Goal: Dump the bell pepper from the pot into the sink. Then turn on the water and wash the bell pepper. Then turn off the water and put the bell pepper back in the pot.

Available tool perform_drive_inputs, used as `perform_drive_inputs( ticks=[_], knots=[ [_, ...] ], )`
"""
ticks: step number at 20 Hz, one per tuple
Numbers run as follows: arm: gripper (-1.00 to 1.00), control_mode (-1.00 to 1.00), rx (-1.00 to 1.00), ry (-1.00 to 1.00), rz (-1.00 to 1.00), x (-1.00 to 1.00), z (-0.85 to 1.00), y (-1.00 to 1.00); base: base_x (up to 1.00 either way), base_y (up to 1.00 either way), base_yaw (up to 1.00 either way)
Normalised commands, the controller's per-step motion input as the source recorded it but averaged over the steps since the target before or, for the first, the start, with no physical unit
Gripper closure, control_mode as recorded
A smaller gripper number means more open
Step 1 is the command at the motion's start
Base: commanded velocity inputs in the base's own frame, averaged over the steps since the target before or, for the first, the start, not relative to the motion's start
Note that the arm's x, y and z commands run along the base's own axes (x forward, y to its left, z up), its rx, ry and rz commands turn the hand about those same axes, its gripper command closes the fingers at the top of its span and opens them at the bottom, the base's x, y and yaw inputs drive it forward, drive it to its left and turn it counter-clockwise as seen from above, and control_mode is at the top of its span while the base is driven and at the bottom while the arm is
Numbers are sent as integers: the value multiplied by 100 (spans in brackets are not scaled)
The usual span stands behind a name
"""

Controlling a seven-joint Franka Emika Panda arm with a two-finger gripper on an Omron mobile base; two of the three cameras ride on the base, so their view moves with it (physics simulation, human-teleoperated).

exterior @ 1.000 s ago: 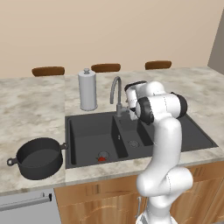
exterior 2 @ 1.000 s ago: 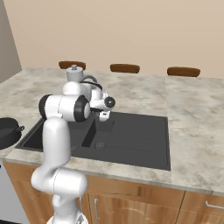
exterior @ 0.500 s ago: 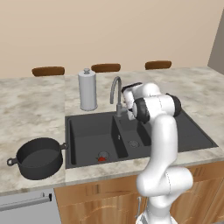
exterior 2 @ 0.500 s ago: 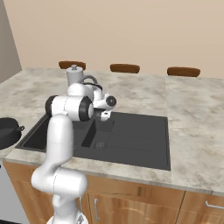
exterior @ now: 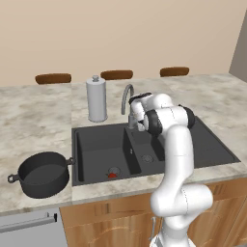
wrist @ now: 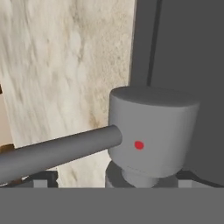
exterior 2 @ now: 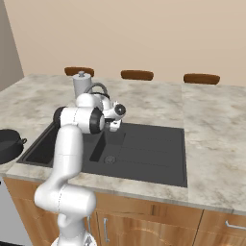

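Even, soft rendered light without glare; faint shadows inside the sink (exterior: 101, 144); hand view slightly blurred.

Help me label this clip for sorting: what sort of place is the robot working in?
A kitchen, rendered rather than real. A black double-basin sink with a gooseneck faucet sits in a marble-look counter, above wooden cabinets, and a dark pot stands beside the sink.

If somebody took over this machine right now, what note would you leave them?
Claw: open, empty, up at the faucet base by its lever.
Bell pepper: in the sink, left bowl, by the drain.
Pot: upright and empty on the counter left of the sink.
Done: pepper dumped.
Left: no water stream visible; turn it on, wash, turn it off, return the pepper to the pot.
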Motion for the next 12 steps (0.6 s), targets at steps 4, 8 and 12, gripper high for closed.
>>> perform_drive_inputs(
  ticks=[4, 8, 12],
  knots=[
    [-100, -100, 0, 0, 0, 13, -20, -6, 0, 0, 0],
    [-100, -100, 8, 2, -3, 8, -27, -30, 0, 0, 0],
    [-100, -100, 21, 9, -16, 0, -27, -47, 0, 0, 0]
  ],
)
